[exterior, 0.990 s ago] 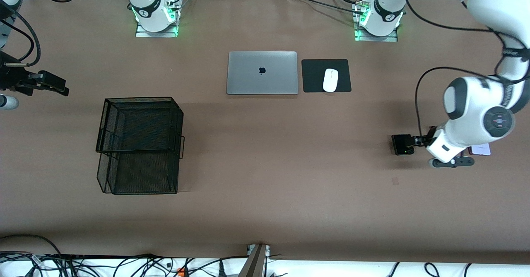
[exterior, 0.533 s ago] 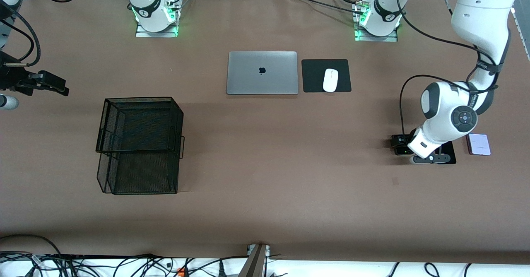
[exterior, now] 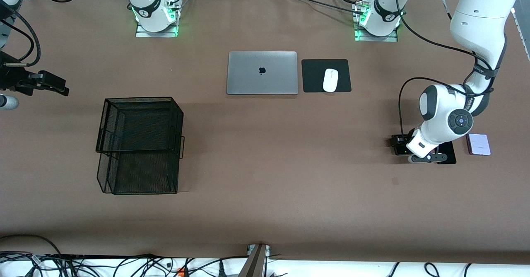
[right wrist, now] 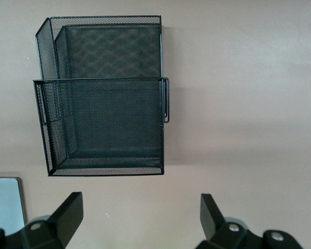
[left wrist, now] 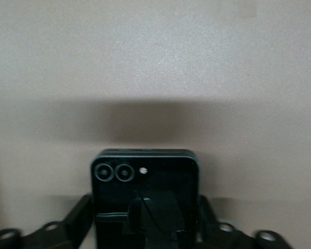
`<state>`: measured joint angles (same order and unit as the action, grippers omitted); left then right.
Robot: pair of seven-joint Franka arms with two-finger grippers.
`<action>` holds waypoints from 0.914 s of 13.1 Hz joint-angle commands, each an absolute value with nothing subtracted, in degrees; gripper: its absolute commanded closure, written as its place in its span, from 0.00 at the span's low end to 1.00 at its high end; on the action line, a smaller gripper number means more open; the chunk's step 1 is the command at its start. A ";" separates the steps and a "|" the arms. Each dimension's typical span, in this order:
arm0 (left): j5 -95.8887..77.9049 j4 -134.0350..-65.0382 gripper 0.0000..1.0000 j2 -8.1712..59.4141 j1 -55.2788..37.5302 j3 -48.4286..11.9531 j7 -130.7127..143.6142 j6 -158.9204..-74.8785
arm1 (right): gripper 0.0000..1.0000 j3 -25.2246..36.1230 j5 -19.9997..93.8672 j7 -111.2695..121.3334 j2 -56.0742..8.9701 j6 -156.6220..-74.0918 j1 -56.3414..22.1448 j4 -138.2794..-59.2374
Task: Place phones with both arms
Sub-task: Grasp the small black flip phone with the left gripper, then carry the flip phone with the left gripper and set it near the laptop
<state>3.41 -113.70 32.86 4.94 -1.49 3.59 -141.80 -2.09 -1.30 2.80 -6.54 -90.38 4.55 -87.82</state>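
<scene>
Left wrist view shows flip phone (left wrist: 145,199) lenses (front hides them).

Robotics lab set up with a mock office desk.
Two large white robot arms (exterior: 468,103) are bolted to a wide brown table (exterior: 265,210). On it lie a closed silver laptop (exterior: 262,73) and a white computer mouse (exterior: 330,80). Loose black cables (exterior: 124,266) trail along its edge.

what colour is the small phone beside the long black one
Pale lavender-white phone, clearest in the front view.
</scene>
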 commanded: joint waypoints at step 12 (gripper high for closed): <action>3.34 -81.51 0.97 40.83 -18.24 -14.59 27.29 -115.13 | 0.00 -2.46 -1.05 3.69 -6.06 -90.44 5.19 -88.24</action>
<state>3.32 -90.21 32.48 -11.25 -15.46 20.48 -115.14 -2.09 -1.30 2.80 -6.55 -90.38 4.56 -87.83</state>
